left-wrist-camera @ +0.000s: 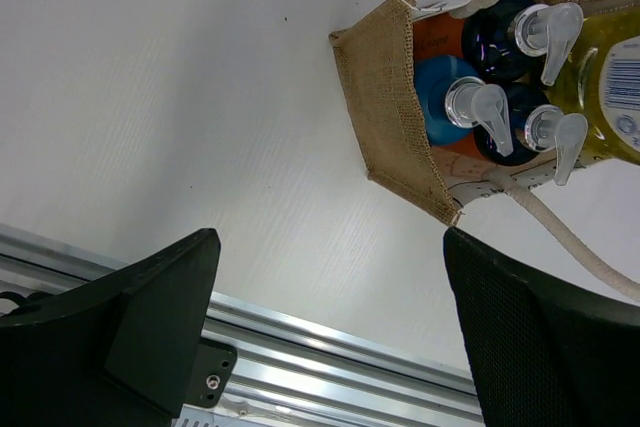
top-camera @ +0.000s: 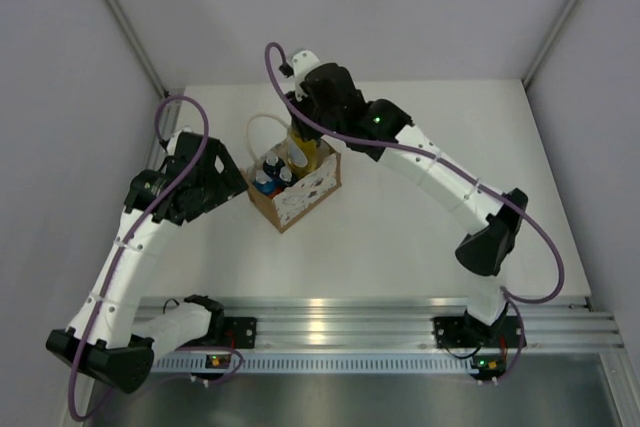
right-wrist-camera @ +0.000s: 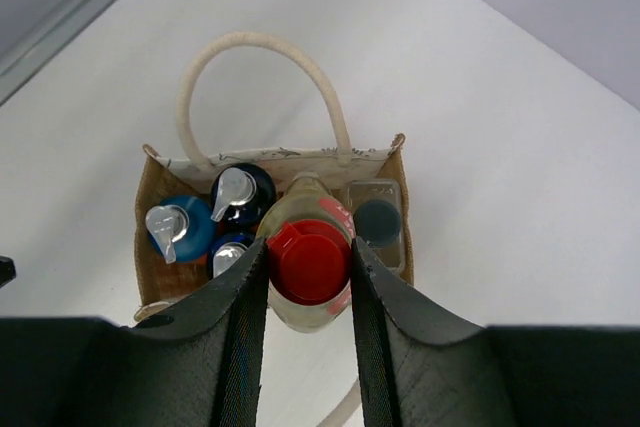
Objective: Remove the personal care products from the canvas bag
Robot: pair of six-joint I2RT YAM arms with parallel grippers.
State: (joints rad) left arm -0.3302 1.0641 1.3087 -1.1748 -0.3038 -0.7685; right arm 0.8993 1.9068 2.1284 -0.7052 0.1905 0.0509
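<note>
The bag [top-camera: 300,205] stands on the table [top-camera: 400,247], left of centre. The right gripper [right-wrist-camera: 308,259] comes down from the bag's 12 o'clock in the top view and is clamped on the yellow bottle [right-wrist-camera: 300,202], one finger against each side of its red cap [right-wrist-camera: 308,275]. That cap sits higher than the other tops, while the bottle's body is still within the bag's mouth.

From the right wrist, three pump bottles [right-wrist-camera: 243,192] crowd at the yellow bottle's 9 o'clock. The clear bottle [right-wrist-camera: 378,219] is at 2 o'clock and a cream handle [right-wrist-camera: 255,42] arches at 12 o'clock.

The left gripper [left-wrist-camera: 330,237] hangs over bare table at the bag's 9 o'clock in the top view. It is near the bag but not touching it, with fingers wide apart and nothing between them.
</note>
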